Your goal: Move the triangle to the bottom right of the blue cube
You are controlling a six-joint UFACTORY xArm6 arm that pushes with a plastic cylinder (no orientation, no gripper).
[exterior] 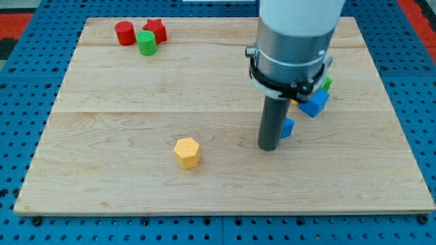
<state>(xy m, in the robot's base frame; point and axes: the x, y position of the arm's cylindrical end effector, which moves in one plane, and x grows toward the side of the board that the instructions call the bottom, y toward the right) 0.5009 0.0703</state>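
My tip (268, 147) rests on the wooden board (136, 102), right of the middle. A small blue block (288, 127), mostly hidden behind the rod, touches the rod's right side just above the tip; its shape cannot be made out. The blue cube (314, 103) lies up and to the right of that block, close to it. A green block (328, 84) peeks out behind the arm, just above the blue cube.
A yellow hexagon (187, 152) lies left of the tip, toward the view's bottom. A red cylinder (125, 33), a green cylinder (146, 42) and a red star (157, 29) cluster at the view's top left. The arm's body hides part of the board's top right.
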